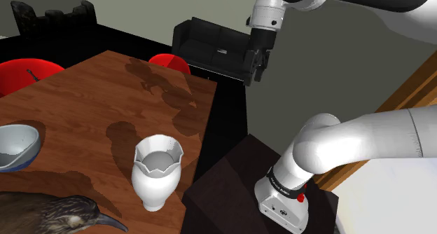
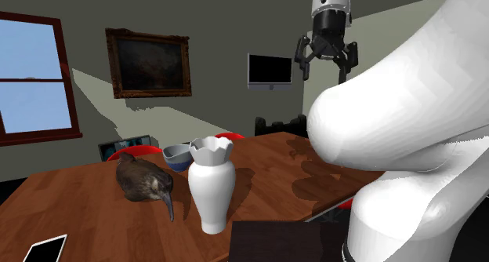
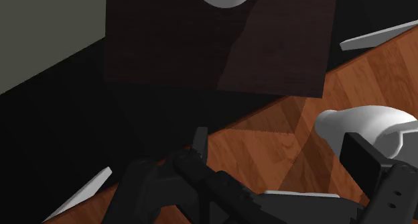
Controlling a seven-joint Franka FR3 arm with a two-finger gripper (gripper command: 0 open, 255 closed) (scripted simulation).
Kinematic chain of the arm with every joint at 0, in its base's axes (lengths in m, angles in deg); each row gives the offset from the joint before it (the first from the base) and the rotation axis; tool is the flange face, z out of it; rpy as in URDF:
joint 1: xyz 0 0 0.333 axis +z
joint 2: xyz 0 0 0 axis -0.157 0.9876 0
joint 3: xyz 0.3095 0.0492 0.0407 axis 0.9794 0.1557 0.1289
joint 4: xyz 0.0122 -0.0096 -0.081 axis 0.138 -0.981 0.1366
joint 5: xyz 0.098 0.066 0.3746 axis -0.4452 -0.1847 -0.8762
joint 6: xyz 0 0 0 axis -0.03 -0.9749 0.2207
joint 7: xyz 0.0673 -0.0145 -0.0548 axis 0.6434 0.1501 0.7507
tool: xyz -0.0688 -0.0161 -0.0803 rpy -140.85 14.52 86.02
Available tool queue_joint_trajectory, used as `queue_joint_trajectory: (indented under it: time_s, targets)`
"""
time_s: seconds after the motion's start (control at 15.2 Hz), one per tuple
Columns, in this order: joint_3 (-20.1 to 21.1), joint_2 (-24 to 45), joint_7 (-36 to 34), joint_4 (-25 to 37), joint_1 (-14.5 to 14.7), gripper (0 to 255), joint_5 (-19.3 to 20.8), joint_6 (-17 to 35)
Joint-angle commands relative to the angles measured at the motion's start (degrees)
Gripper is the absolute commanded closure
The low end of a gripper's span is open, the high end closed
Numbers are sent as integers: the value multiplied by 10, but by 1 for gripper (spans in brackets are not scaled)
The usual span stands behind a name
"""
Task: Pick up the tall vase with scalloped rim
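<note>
A reddish-brown wooden bench (image 1: 91, 99) carries a brown long-beaked bird figure (image 2: 145, 180), with a blue-grey round bowl (image 2: 177, 154) near it and a flat dark white-edged tablet (image 2: 43, 250) well apart. A red rounded chair (image 1: 21, 71) and a second red chair (image 1: 170, 62) stand at the bench's edges. A black sofa (image 1: 210, 47) sits beyond. The wall holds a brown-framed dark painting (image 2: 149, 63), a black flat screen (image 2: 269, 70) and a brown-framed window (image 2: 31, 76).

The white arm (image 1: 364, 138) stands high, black fingers (image 3: 362, 157) spread apart.
</note>
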Motion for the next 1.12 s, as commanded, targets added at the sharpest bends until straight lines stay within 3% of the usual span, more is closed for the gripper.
queue_joint_trajectory:
  time_s: [0.0, 0.59, 1.06]
  targets:
    - [0, 0, 0, 0, 0, 0, 0, 0]
    - [88, -37, -99, -136, 37, 0, -117, 185]
    - [178, 10, -166, -191, 78, 0, -215, 364]
